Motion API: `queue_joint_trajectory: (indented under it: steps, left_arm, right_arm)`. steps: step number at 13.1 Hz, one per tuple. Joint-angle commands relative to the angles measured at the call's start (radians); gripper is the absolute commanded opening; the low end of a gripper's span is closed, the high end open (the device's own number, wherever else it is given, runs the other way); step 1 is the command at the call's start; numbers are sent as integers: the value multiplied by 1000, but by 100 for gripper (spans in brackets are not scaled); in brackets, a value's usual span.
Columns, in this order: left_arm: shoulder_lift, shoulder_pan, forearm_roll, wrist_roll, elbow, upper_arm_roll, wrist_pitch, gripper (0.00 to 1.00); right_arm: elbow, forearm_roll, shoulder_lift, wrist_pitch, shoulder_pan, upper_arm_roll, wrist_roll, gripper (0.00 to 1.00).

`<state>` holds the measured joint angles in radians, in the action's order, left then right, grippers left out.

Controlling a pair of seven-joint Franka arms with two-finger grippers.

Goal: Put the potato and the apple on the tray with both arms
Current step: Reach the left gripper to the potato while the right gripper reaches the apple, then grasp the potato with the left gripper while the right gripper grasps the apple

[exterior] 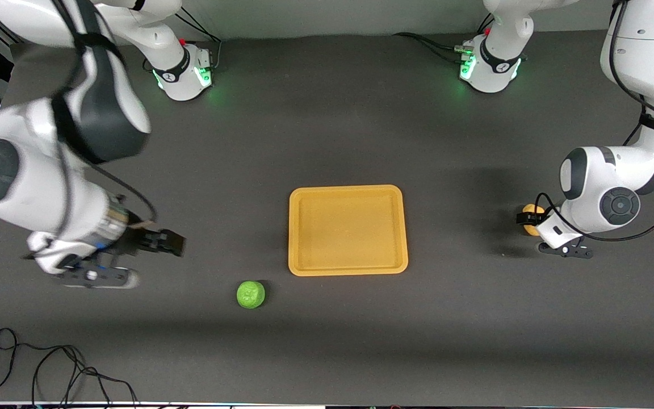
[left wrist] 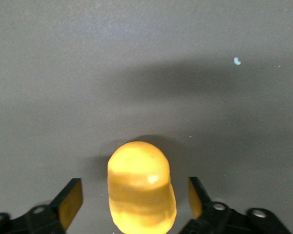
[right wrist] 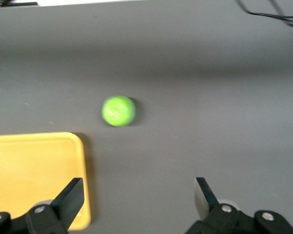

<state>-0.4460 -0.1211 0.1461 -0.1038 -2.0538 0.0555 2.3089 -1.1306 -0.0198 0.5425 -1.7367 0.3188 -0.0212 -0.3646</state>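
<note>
From the front we saw the potato (exterior: 529,215) mostly hidden by the left gripper (exterior: 531,222) at the left arm's end of the table; the left wrist view showed its bumpy oblong body between spread fingers, ungrasped. The right gripper (right wrist: 136,195) was spread wide above bare table, to one side of the glossy apple (exterior: 251,294) and the rimmed tray (exterior: 347,267). We could read no writing.

The small yellow-orange oblong potato (left wrist: 141,187) with a glossy, bumpy skin sits low in the centre of the frame on the dark grey table (left wrist: 146,63). The left gripper (left wrist: 136,200) is spread wide, one black finger (left wrist: 68,202) on each side, neither touching it.
</note>
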Motion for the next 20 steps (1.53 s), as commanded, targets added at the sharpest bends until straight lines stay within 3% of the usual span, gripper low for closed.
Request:
queue_joint_trajectory:
  steps: [1, 3, 5, 7, 8, 10, 13, 18, 19, 20]
  left_arm:
    - [6, -29, 12, -11, -29, 7, -5, 27]
    - [22, -26, 3, -1, -14, 13, -44, 0]
    - [49, -2, -11, 36, 62, 30, -167, 0]
    - [81, 26, -97, 122, 185, 105, -332, 0]
    - [90, 47, -162, 191, 225, 154, -348, 0]
    - [76, 124, -230, 358, 260, 223, -291, 0]
    - [-5, 292, -226, 556, 259, 227, -137, 0]
    - [-147, 403, -218, 578, 334, 227, -111, 0]
    - [-163, 415, -218, 578, 333, 225, -76, 0]
    - [-168, 413, -217, 576, 328, 225, -51, 0]
  right_arm:
    - [83, 1, 80, -38, 66, -13, -112, 100]
    - [75, 3, 114, -69, 77, -14, -119, 100]
    - [60, 30, 170, -133, 75, -16, -111, 100]
    - [-4, 81, 214, -261, 71, -16, -108, 100]
    - [-43, 83, 233, -341, 71, -17, -108, 100]
    - [-61, 81, 304, -459, 69, -17, -108, 100]
    - [-61, 80, 390, -576, 71, -17, -117, 100]
    - [-78, 69, 436, -616, 71, -16, -123, 100]
    - [-87, 69, 435, -616, 71, -16, -122, 88]
    - [-89, 69, 433, -612, 71, -14, -119, 68]
